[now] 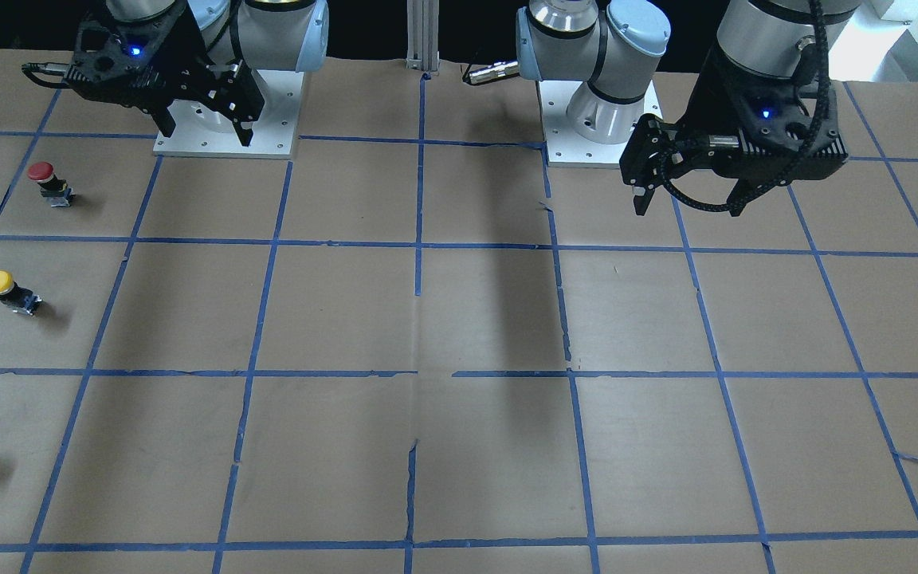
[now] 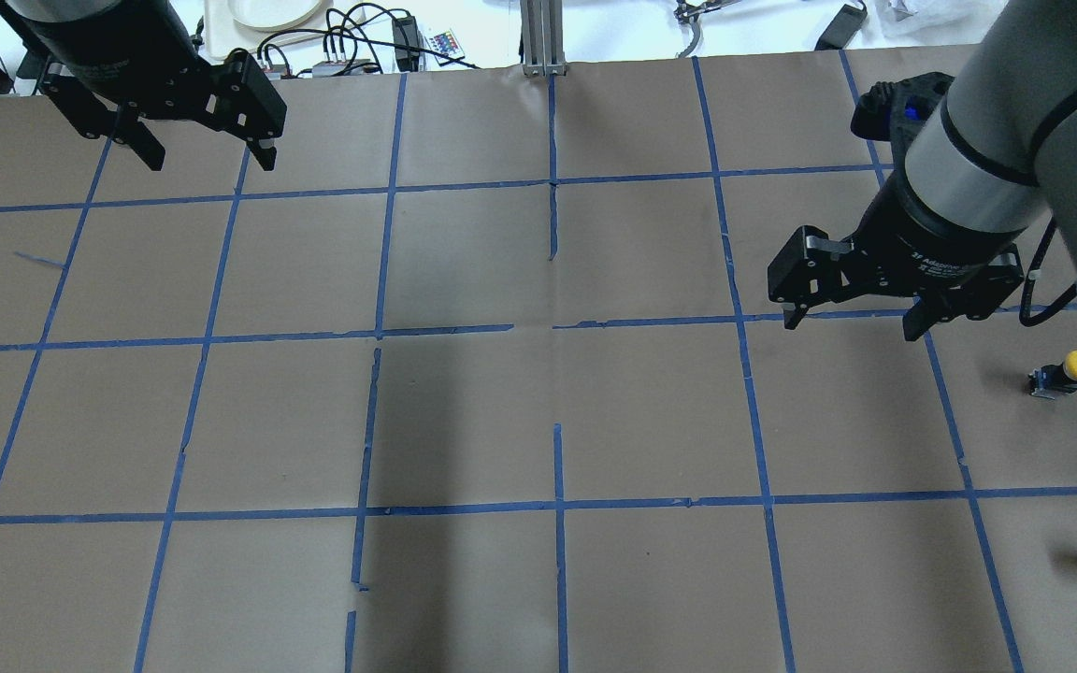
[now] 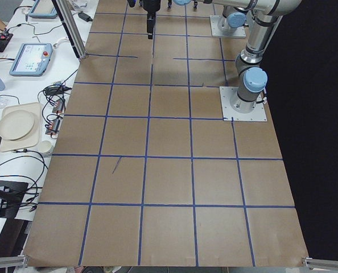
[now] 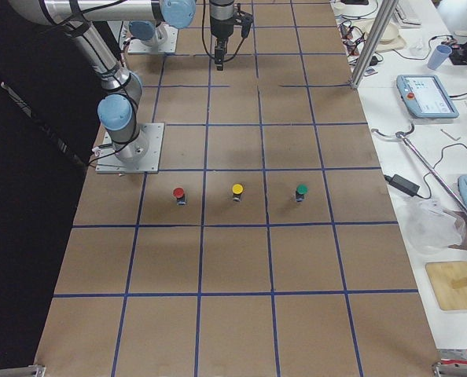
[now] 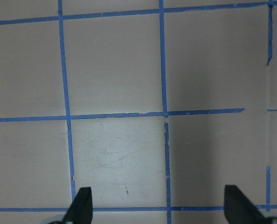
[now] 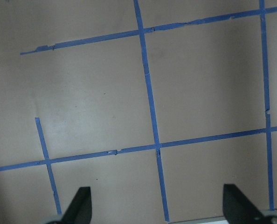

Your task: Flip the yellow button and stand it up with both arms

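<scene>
- My right gripper hangs above the table well away from the yellow button, fingers spread wide, holding and touching nothing.
- My left gripper is also spread wide with nothing in it, well apart from that button.
- The yellow button sits between a red button and a green button, apart from both.

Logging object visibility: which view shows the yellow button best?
Exterior front-facing: the yellow button shows cap and base clearly. Overhead has it near the edge; exterior right shows it tiny; the other views miss it.
</scene>
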Motion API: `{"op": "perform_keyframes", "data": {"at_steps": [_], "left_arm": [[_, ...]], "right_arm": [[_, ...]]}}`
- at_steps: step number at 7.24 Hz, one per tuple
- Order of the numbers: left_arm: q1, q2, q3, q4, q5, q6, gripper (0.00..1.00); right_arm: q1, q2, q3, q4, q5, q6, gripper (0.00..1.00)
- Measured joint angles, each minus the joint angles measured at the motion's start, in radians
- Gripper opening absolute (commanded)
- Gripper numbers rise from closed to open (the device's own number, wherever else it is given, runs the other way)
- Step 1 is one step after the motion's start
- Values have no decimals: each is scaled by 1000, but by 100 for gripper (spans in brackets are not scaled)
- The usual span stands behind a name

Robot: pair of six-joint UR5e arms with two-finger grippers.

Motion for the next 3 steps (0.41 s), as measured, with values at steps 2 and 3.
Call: {"op": "perform_keyframes", "data": {"at_steps": [2, 3], "left_arm": [[1, -1, 0, 0, 0, -1, 100], [1, -1, 1, 0, 0, -1, 100]], "right_arm": [[0, -1, 3, 2, -2, -5, 100], [-1, -1, 3, 3, -2, -6, 100]]}}
